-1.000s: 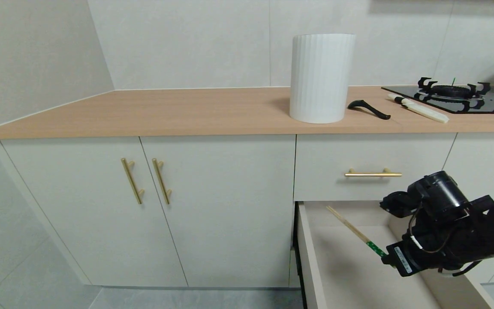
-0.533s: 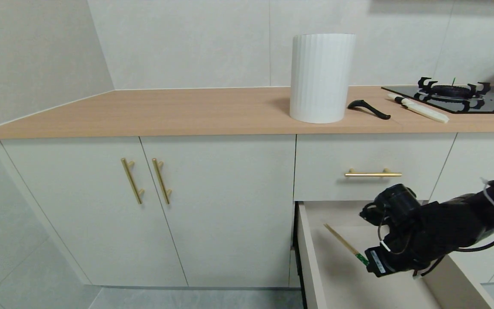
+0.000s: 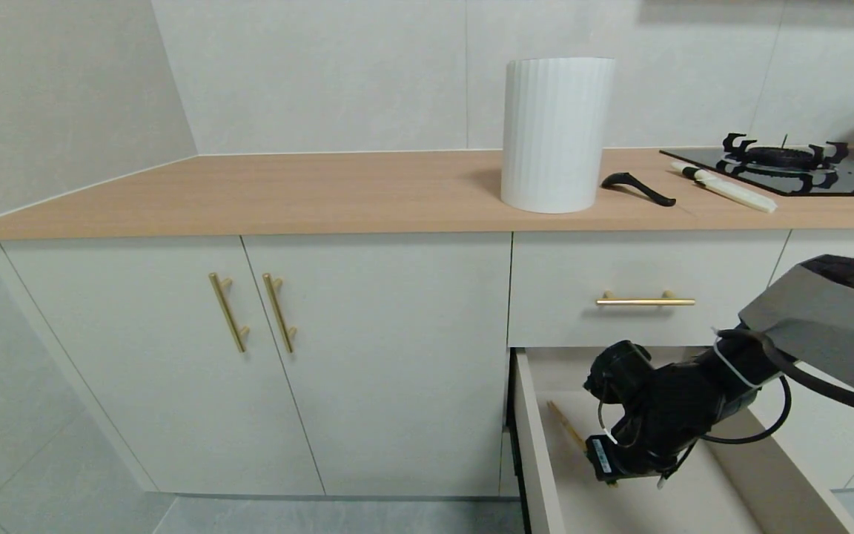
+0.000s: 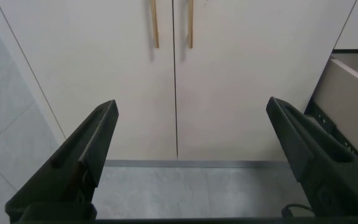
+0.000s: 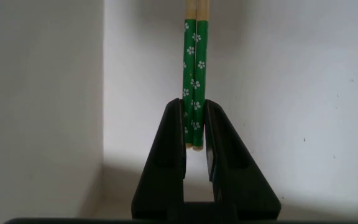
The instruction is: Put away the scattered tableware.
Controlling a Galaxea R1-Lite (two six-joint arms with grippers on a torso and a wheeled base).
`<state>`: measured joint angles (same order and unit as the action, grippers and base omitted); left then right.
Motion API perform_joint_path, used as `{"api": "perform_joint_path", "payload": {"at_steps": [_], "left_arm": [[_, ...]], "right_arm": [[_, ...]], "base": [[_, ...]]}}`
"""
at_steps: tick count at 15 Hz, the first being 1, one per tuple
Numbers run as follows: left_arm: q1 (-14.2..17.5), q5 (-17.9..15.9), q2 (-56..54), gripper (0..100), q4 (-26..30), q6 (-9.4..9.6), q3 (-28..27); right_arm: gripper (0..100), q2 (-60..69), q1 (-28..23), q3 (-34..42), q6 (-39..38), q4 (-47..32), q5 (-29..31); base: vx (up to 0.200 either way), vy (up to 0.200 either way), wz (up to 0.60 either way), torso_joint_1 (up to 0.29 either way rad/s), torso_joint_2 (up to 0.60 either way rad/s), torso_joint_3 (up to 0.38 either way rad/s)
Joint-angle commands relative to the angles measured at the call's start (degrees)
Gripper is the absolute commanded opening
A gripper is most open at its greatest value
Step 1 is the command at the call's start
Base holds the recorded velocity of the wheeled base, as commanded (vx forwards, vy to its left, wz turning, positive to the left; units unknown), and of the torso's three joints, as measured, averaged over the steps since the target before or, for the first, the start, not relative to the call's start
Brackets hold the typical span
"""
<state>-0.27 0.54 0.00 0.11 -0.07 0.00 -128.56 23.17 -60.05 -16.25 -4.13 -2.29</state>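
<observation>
The right gripper [image 3: 596, 461] sits low inside the open drawer [image 3: 532, 445] at the right of the cabinets, its fingers [image 5: 173, 130] pinching a pair of chopsticks [image 5: 195, 50] by their green, flowered ends — the butts lie between the pads, the bare wooden tips slanting toward the drawer's far left. The left gripper [image 4: 191, 111] has its fingers spread wide, facing the cabinet doors [image 4: 241, 74].

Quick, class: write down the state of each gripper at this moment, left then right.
Left gripper: open, holding nothing.
Right gripper: shut on the green-ended chopsticks, inside the open drawer.
</observation>
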Motion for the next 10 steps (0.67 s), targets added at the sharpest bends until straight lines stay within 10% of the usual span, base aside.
{"api": "perform_joint_path", "payload": {"at_steps": [1,8,9,10], "left_arm": [[0.00,-0.01,0.00,100,-0.02,-0.01,0.00],[0.00,-0.01,0.00,100,-0.02,-0.01,0.00],[0.00,-0.01,0.00,100,0.07,-0.01,0.00],[0.00,-0.01,0.00,100,-0.02,-0.01,0.00]], "right_arm": [[0,-1.52,0.12,-0.42,-0.01,0.00,0.01],[0,-1.34,0.12,-0.51,-0.36,0.00,0.09],[100,-1.16,0.12,-0.42,-0.36,0.00,0.01],[100,-0.90,0.12,-0.33,-0.36,0.00,0.01]], "base": [[0.000,0.000,0.00,0.000,0.00,0.000],[0.000,0.000,0.00,0.000,0.00,0.000],[0.000,0.000,0.00,0.000,0.00,0.000],[0.000,0.000,0.00,0.000,0.00,0.000]]}}
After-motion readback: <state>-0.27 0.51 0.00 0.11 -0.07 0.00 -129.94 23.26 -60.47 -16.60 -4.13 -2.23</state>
